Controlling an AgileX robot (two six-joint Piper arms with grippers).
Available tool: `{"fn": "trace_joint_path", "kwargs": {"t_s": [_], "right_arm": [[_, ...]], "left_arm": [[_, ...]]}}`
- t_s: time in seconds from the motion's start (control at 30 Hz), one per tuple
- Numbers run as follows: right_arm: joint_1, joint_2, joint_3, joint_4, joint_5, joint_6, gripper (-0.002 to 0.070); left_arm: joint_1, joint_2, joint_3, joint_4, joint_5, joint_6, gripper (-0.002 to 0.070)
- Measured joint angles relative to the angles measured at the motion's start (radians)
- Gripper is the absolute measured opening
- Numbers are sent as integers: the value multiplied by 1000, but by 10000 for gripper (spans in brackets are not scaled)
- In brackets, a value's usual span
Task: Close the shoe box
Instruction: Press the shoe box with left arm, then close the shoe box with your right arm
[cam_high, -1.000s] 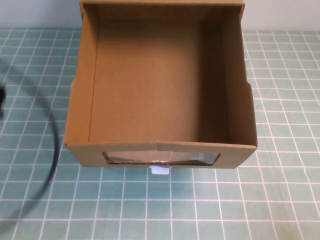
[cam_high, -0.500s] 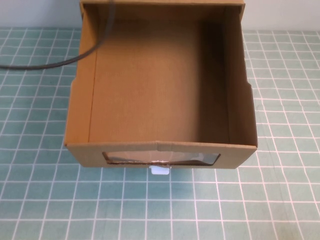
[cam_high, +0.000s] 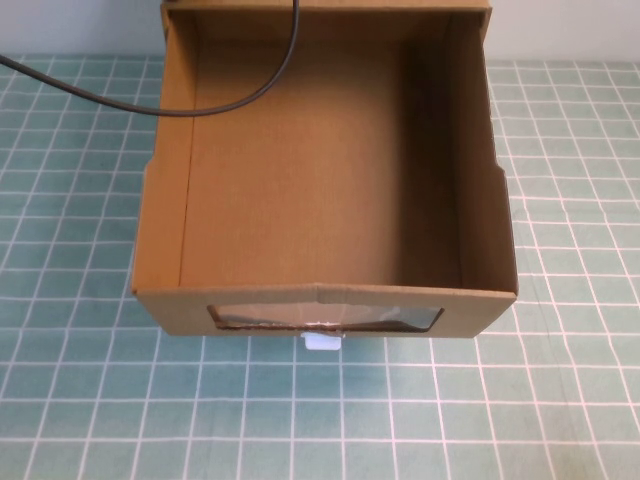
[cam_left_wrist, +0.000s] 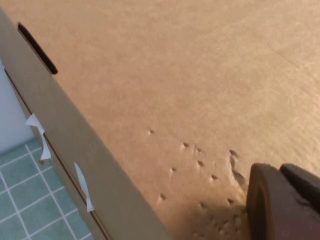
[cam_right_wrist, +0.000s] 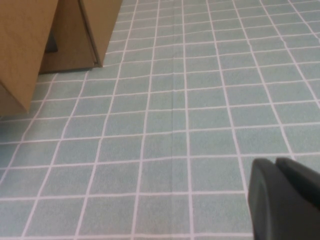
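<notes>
The shoe box (cam_high: 160, 220) is a brown cardboard box, open and empty, in the middle of the high view. Its front panel has a clear window (cam_high: 325, 318) with a small white tab (cam_high: 321, 342) below it. Neither gripper shows in the high view. In the left wrist view my left gripper (cam_left_wrist: 277, 172) is shut and empty, right up against a dented cardboard panel (cam_left_wrist: 190, 85) of the box. In the right wrist view my right gripper (cam_right_wrist: 275, 165) is shut and empty, low over the mat, with the box (cam_right_wrist: 30, 45) some way off.
A black cable (cam_high: 150, 108) runs from the left edge across the box's far left corner and out at the top. The box stands on a green grid mat (cam_high: 560, 400). White tape strips (cam_left_wrist: 82, 185) hang from the cardboard edge in the left wrist view.
The black cable has swung from the mat at the left up and across the box's far left corner. The box has barely shifted.
</notes>
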Motion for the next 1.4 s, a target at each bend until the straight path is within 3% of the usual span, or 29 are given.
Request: {"fn": "trace_joint_path", "kwargs": {"t_s": [0.17, 0.43, 0.57, 0.73, 1.0, 1.23, 1.4], "right_arm": [[0, 0, 1, 44, -35, 0, -13], [0, 0, 1, 460, -300, 0, -13], [0, 0, 1, 559, -371, 0, -13], [0, 30, -144, 584, -69, 0, -13], [0, 437, -609, 442, 580, -97, -12], [10, 773, -813, 428, 710, -237, -11], [142, 974, -911, 421, 706, -259, -11]], "left_arm": [[0, 6, -6, -4, 4, 0, -5], [0, 6, -6, -5, 7, 0, -5], [0, 6, -6, -6, 8, 0, -5], [0, 6, -7, -6, 10, 0, -5], [0, 6, -7, -7, 10, 0, -5], [0, 6, -7, -9, 11, 0, -5], [0, 6, -7, -9, 11, 0, -5]]}}
